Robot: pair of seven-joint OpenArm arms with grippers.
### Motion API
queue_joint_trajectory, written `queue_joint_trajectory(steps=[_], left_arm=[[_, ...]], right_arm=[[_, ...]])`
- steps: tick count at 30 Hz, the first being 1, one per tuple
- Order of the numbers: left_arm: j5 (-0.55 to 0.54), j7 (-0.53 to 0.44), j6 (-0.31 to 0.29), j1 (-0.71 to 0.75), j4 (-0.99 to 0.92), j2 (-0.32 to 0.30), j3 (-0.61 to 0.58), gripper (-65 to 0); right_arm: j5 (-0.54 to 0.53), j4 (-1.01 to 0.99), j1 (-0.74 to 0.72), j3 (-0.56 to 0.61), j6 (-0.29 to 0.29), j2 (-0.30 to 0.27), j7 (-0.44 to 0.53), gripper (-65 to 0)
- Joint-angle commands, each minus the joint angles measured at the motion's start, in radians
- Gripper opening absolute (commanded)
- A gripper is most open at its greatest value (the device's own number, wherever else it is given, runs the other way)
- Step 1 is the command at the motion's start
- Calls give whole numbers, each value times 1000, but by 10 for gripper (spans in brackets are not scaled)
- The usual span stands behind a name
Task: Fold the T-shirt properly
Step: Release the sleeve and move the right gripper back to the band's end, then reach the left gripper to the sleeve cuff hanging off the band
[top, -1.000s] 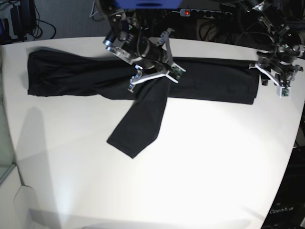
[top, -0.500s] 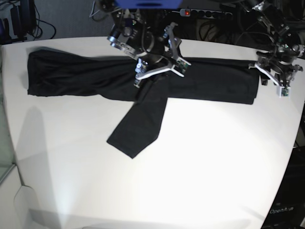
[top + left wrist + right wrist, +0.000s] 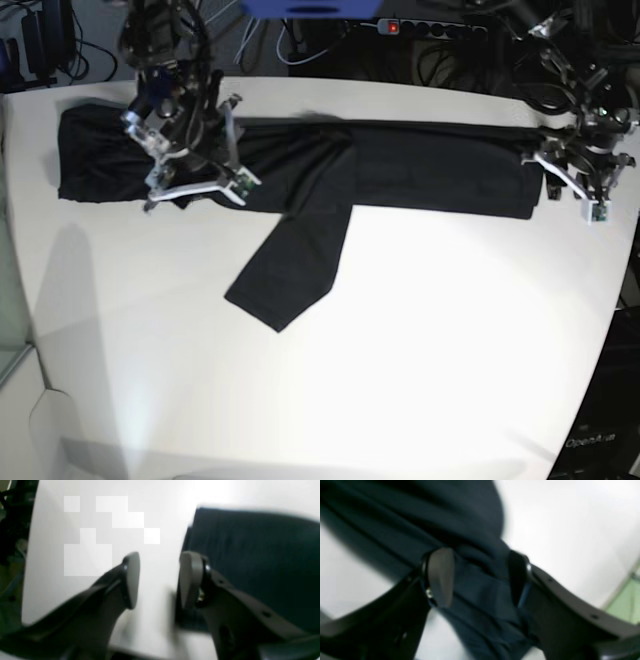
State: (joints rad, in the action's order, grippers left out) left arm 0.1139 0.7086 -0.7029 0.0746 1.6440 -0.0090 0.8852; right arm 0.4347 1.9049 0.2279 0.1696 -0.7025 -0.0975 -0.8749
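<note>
**T-shirt spread on table, both grippers empty**

The T-shirt [image 3: 400, 170] lies as a long band across the table [image 3: 420, 350], one sleeve angled forward. The right gripper [image 3: 190, 160] hovers over its left part, fingers wide. The left gripper [image 3: 570, 170], fingers parted, sits beside its right end.

T-shirt [image 3: 420, 170] thin black cloth, slight sheen; table [image 3: 420, 330] smooth white matt

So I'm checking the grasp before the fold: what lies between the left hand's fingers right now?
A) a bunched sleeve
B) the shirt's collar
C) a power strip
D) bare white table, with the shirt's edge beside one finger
D: in the left wrist view the left hand is open over bare table, with the T-shirt edge beside one finger.
</note>
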Motion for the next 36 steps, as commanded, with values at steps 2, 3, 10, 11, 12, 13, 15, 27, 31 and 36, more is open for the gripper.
queue_joint_trajectory(steps=[2,3,10,11,12,13,15,27,31,36], left_arm=[[-13,-19,5,-11,22,-15,-27,-388],[-13,-19,5,-11,22,-15,-44,-388],[-6,-19,5,-42,22,-10,-122,-388],[-4,-19,5,-46,22,-10,-125,-388],[-4,-19,5,-48,17,-10,-125,-388],[-4,-19,5,-52,12,-10,-125,-388],[-4,-19,5,-54,12,-12,-123,-388],[-12,-19,5,-89,17,-9,-130,-388],[-12,-19,5,-100,20,-1,-188,-388],[-12,-19,5,-143,22,13,-294,-388]], right_arm=[[-7,20,-3,-38,4,-15,13,-321],[-7,20,-3,-63,4,-17,15,-321],[-7,20,-3,-112,4,-21,15,-321],[-7,20,-5,-114,4,-20,10,-321],[-6,21,-5,-114,4,-17,9,-321],[-6,21,-6,-114,4,-17,9,-321],[-6,23,-6,-114,4,-17,9,-321],[-3,55,-38,-123,4,-23,6,-321],[-3,51,-43,-203,4,-23,15,-321],[-4,49,-45,-302,4,-57,18,-320]])
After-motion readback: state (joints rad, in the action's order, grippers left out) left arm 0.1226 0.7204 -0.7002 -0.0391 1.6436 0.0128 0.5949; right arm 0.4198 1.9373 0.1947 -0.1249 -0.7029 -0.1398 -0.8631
